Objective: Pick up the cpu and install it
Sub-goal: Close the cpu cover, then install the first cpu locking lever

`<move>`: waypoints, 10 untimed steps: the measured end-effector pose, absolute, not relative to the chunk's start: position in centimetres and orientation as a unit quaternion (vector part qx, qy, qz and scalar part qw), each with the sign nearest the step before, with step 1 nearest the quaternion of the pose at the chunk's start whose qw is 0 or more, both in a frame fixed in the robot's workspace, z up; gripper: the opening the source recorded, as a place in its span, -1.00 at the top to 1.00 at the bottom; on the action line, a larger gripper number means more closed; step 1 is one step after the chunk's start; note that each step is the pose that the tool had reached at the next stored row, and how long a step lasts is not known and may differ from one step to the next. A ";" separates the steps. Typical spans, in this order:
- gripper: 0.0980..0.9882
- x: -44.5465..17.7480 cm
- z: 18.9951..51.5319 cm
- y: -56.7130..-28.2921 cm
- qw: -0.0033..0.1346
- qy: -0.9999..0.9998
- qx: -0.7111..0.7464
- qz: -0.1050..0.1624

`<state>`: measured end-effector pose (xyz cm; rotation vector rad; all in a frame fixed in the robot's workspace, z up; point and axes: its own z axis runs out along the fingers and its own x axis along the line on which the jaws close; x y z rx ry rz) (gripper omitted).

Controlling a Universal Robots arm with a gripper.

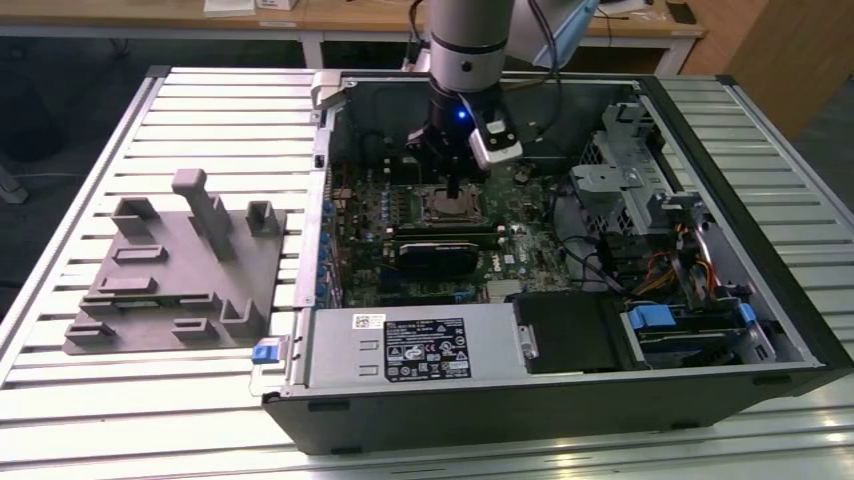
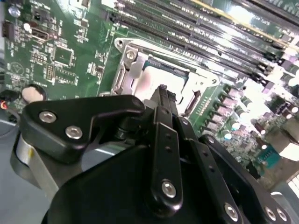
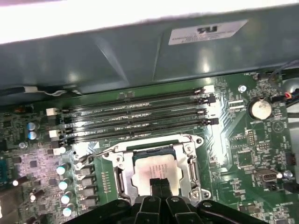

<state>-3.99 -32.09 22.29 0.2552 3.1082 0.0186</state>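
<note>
i have the tool (image 3: 159, 183) right over the cpu (image 3: 145, 176) — in the first wrist view its two fingertips sit together above the chip's silver top, with no gap i can make out and nothing pinched between them, so i read it as closed and empty. the cpu lies flat inside the socket frame (image 3: 189, 154), directly beneath the tips rather than off to any side. whether the tips touch the lid or hang just clear of it, i cannot tell. the chip is square, so it has no long axis to speak of — its edges run in line with the memory slots (image 3: 135, 112), which lie just beyond the socket, away from the tool's body. in the second wrist view the fingertip sits near the middle of the chip, with the frame's bright metal around it. in the exterior view the arm (image 1: 467, 50) stands almost straight down into the open computer case (image 1: 561, 410), wrist aimed at the board, well apart from the grey fixture (image 1: 174, 270) out on the counter (image 1: 80, 420). my judgement: the chip is seated in its socket.
</note>
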 end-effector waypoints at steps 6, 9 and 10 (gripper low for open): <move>0.98 -4.0 23.0 -32.1 0.012 0.997 0.082 0.006; 0.98 -4.0 23.1 -32.1 0.011 0.997 0.082 0.006; 0.98 -4.0 23.1 -32.1 0.011 0.997 0.082 0.006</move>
